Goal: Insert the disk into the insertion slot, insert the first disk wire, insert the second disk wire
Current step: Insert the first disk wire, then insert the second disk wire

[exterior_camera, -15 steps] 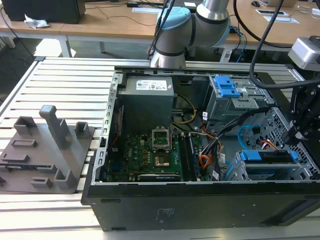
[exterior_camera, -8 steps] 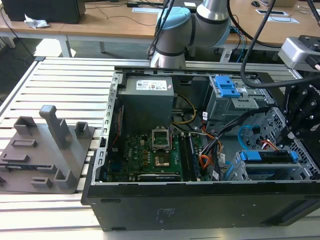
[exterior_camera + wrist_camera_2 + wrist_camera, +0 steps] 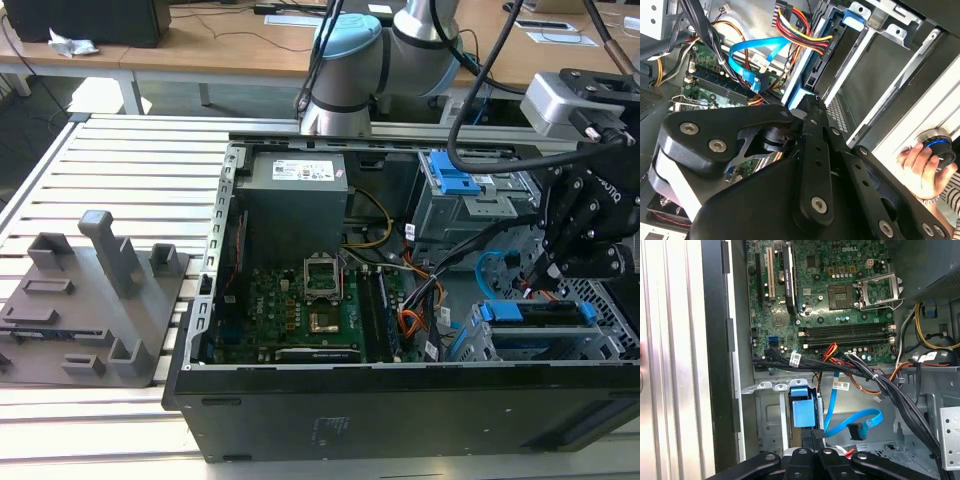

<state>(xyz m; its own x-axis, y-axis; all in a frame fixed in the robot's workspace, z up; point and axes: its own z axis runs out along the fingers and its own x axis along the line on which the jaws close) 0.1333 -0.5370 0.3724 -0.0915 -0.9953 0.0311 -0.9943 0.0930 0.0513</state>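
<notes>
The end effector (image 3: 814, 436) is nearest in both wrist views, its black linkages filling the foreground. Its fingers are drawn together with no gap between them, and nothing shows pinched there. The tips sit just beside the blue caddy of the disk (image 3: 802, 412), which lies inside the insertion slot (image 3: 767, 417), the silver perforated cage at the case's corner. In the exterior view the disk rests level in that cage, under the end effector. Next to it, the second disk wire (image 3: 862, 416) loops loose across the case floor, its dark plug (image 3: 856, 432) lying free and apart from the fingers. A black wire bundle (image 3: 840, 371) crosses just beyond, then the green motherboard (image 3: 830, 290). In the second wrist view a person's hand (image 3: 919, 167) grips a blue-ringed knob outside the case. Farther off in the exterior view, a grey fixture (image 3: 100, 300) stands on the slatted surface (image 3: 120, 150).
</notes>
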